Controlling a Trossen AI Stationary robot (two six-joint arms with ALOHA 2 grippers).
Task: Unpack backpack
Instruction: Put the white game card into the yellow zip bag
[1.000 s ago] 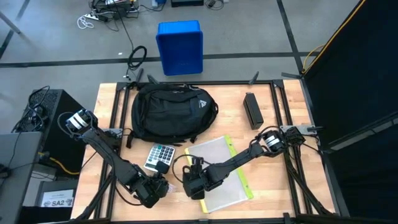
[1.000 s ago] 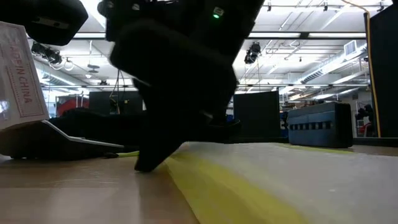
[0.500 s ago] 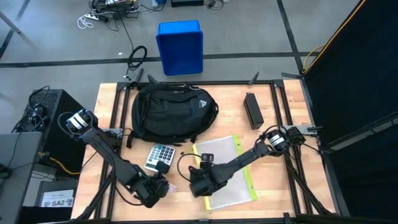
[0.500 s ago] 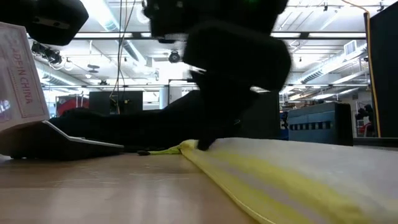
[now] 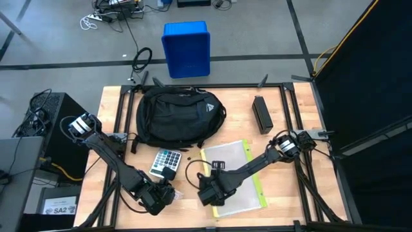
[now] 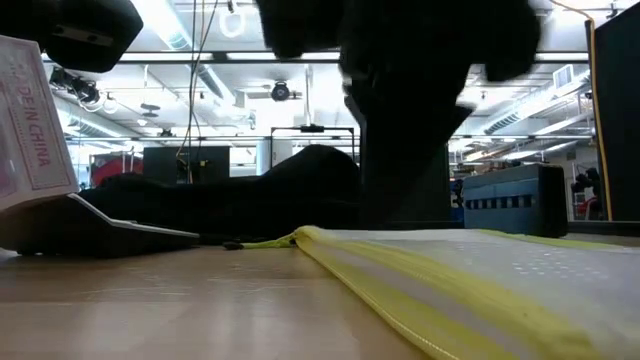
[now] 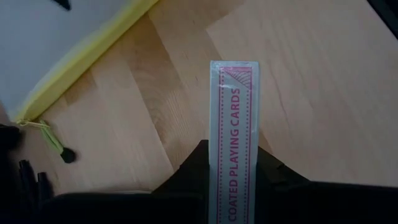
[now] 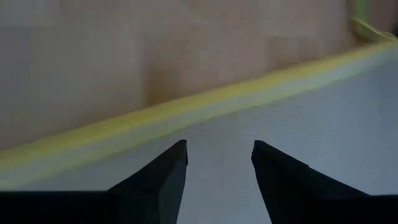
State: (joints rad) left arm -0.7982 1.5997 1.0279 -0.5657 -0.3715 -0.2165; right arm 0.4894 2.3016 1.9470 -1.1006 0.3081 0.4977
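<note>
The backpack [image 5: 179, 116] lies at about 11 o'clock on the table [image 5: 283, 193], flat and apparently zipped, with several things already out around it: a calculator [image 5: 165, 162] just at its 6 o'clock, a yellow-edged pouch [image 5: 248, 193] toward 5 o'clock, and a dark box [image 5: 261, 114] at 2 o'clock. The left gripper [image 5: 165, 195], low at 7 o'clock, is clamped on a card pack [image 7: 233, 143] that stands on edge above the wood. The right gripper [image 5: 207, 195] hovers over the pouch's left edge with its fingers [image 8: 155, 180] spread and nothing between them. So unpacking looks well along; I judge the cards still need setting down, and whether anything remains inside the backpack cannot be told.
</note>
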